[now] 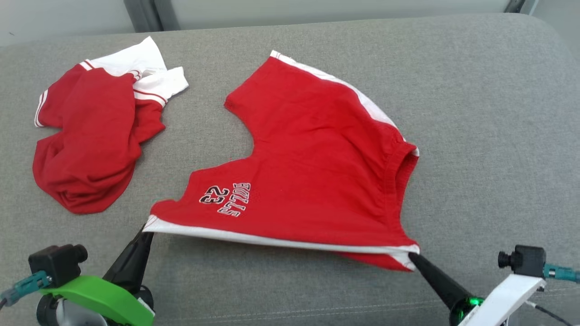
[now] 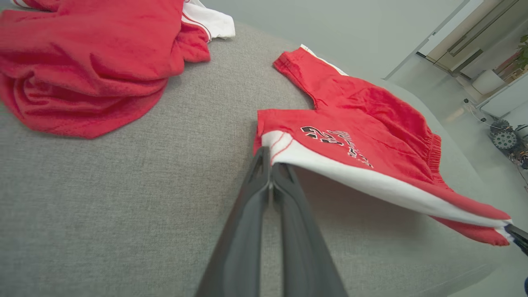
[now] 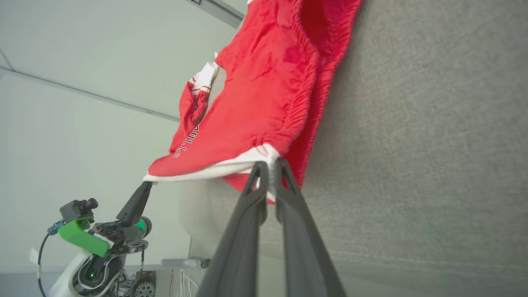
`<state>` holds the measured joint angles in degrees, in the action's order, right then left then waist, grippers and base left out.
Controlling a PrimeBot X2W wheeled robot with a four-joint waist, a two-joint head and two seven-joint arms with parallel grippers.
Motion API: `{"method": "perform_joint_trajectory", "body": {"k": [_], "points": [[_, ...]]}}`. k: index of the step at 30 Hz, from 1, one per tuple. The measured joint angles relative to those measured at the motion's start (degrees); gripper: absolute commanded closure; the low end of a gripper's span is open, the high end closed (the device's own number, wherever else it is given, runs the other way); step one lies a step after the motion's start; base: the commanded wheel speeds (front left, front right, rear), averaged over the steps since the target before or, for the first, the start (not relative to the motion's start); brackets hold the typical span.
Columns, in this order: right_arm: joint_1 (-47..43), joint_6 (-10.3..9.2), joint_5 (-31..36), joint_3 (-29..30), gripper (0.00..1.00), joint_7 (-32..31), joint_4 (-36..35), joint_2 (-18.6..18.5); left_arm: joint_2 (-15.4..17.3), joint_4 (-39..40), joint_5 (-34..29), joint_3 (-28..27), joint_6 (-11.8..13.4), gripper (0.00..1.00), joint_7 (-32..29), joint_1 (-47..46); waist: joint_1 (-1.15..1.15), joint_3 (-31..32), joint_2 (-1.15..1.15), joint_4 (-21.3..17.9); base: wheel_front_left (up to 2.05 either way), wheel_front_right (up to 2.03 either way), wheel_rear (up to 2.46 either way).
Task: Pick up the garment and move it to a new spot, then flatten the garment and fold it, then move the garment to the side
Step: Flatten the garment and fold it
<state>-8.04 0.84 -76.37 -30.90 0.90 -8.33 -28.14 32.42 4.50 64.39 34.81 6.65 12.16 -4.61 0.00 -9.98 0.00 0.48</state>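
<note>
- The left gripper (image 1: 146, 230) is pinched tight on one corner of the shorts (image 1: 317, 149), at the leg end of the white band (image 1: 281, 241). The cloth sits right at its fingertips.
- The right gripper (image 1: 411, 257) is likewise clamped on the opposite corner of the same band, at the waist end. More than one layer appears to be caught between its fingers.
- Between the two tools the band runs taut and clear of the cushion (image 1: 476, 113), with shadow beneath it. Judgement: the two-corner hold serves to stretch that edge so the cloth can be laid out flat.
- Beyond the fingertips the rest of the shorts slopes down and rests on the cushion, with the far leg lying flat. There are wrinkles by the waistband (image 1: 398, 181), just ahead of the right tool.
- The print (image 1: 225, 199) lies just ahead of the left tool. It shows the number "23" and a word that appears to read "BULLS", upside down in the head view. No other label is legible.
- Farther ahead, outboard of the left tool, a second red-and-white garment lies in a crumpled heap (image 1: 90, 140). It is well apart from the shorts and neither tool touches it.
- Stage assessment: flattening is in hand and folding has not yet begun.
</note>
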Motion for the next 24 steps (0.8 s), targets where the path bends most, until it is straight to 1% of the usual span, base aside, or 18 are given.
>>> {"method": "perform_joint_trajectory", "body": {"k": [3, 7, 8, 13, 16, 20, 21, 23, 24], "points": [[-3.54, 0.09, -1.26, -1.46, 1.0, -0.94, -2.15, -0.62, 1.53, 0.78, 0.0, -1.36, -0.01, 1.0, 0.0, 2.92, 0.0, 0.52, 0.0, -0.36, 0.0, 0.0, 0.0], [-8.14, 0.16, -2.31, -2.88, 1.0, -1.47, -4.57, -1.58, 2.78, 2.66, 0.0, -2.32, -0.01, 1.0, -0.01, 6.63, 0.0, 0.86, 0.0, -0.48, 0.0, 0.0, 0.0], [-9.83, 0.43, -3.28, -3.45, 1.0, -1.82, -5.87, -1.86, 3.42, 3.49, -0.01, -2.59, -0.01, 1.0, -0.07, 8.41, 0.0, 0.98, 0.0, -0.51, 0.0, 0.0, 0.0], [-9.98, 1.18, -3.07, -4.66, 1.0, -2.87, -9.15, -2.55, 6.05, 5.64, -1.08, -5.09, 0.0, 1.0, -0.37, 10.15, 0.0, 1.18, 0.0, -1.27, 0.0, 0.0, 0.0], [-9.2, 1.62, -2.61, -5.12, 1.0, -3.48, -11.15, -2.6, 8.96, 8.05, -2.46, -5.76, 0.0, 1.0, -2.46, 9.96, 0.0, 0.93, 0.0, -2.02, 0.0, 0.0, 0.0], [-7.2, 1.67, -2.38, -5.56, 1.0, -4.03, -13.38, -1.85, 13.14, 11.41, -4.81, -5.76, 0.19, 1.0, -7.39, 7.67, 0.0, -0.13, 0.0, -2.96, 0.0, 0.0, 0.0], [-7.2, 1.67, -2.38, -5.56, 1.0, -4.03, -13.38, -1.85, 13.14, 11.41, -4.81, -5.76, 0.19, 1.0, -7.39, 7.67, 0.0, -0.13, 0.0, -2.96, 0.0, 0.0, 0.0], [-6.44, 1.66, -2.38, -5.59, 1.0, -4.13, -13.58, -0.79, 14.82, 13.25, -5.06, -5.82, 0.29, 1.0, -9.95, 5.36, 0.0, -0.94, 0.0, -3.43, 0.0, 0.0, 0.0], [-5.64, 1.58, -2.38, -5.59, 1.0, -4.13, -13.6, 0.09, 16.81, 14.9, -5.88, -6.08, 0.45, 1.0, -12.89, 2.97, 0.0, -1.92, 0.0, -3.96, 0.0, 0.0, 0.0]]}}
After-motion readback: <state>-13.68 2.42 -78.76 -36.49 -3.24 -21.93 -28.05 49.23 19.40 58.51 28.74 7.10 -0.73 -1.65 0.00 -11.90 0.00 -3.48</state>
